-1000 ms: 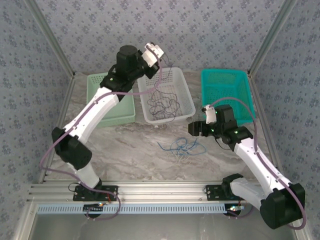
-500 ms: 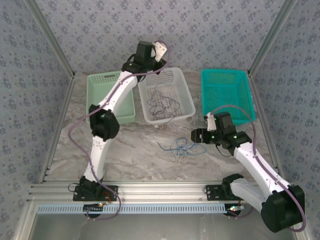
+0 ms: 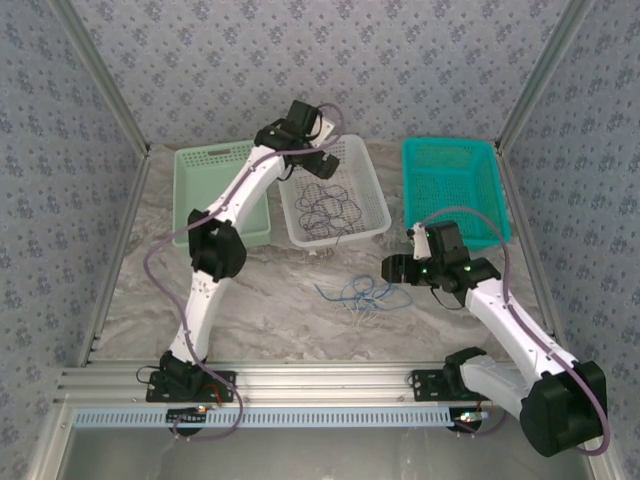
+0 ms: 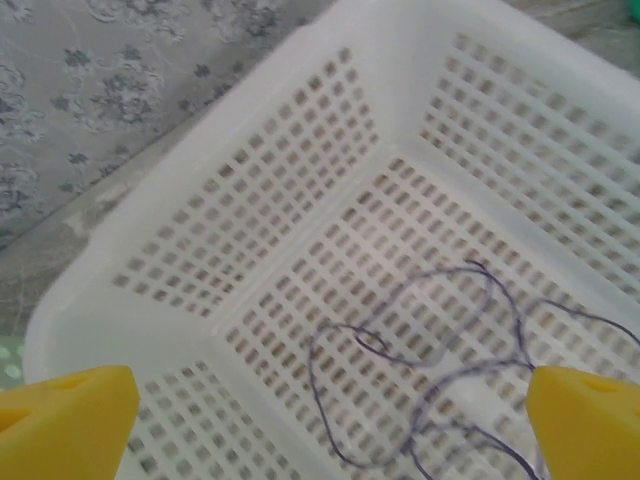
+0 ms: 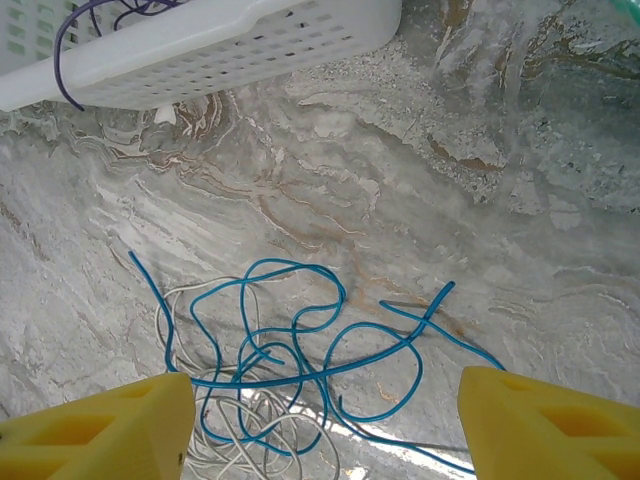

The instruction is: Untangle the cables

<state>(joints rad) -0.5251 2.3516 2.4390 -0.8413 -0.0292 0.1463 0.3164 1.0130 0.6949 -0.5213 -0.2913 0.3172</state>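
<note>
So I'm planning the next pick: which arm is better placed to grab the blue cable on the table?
Right. The right gripper hovers open just above the blue cable on the table. The left gripper is farther off, open over the white basket.

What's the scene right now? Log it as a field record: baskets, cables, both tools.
white basket: middle, holds dark cables
pale green basket: left of the white one
teal basket: right of the white one
table: blue cable intertwined with white cable, in front of the white basket
left tool: open, above the white basket
right tool: open, above the blue cable
</note>
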